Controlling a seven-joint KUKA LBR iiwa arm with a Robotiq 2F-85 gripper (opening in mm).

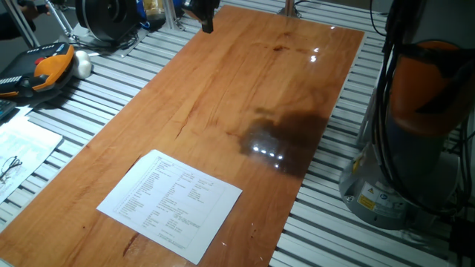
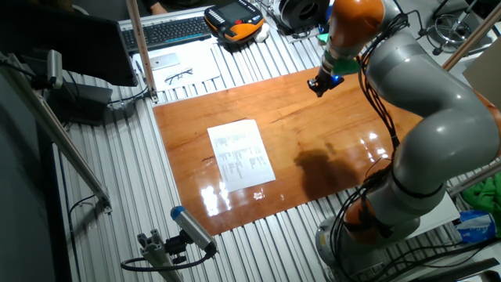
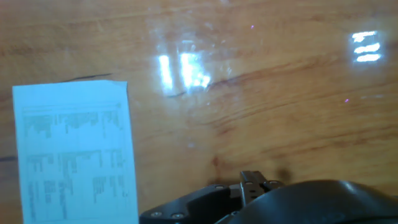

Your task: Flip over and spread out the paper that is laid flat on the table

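Hand (image 2: 320,84) hovers high over one end of the bench (image 1: 245,81); its fingers are shut. Paper (image 1: 171,204) lies flat, printed side up, near the opposite end.

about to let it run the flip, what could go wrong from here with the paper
The paper lies dead flat, printed side up, on the glossy table, so the fingers may slide over it without catching an edge. It also sits close to the table's near edge, so a push could send it off onto the metal slats. The gripper hangs well away from it.
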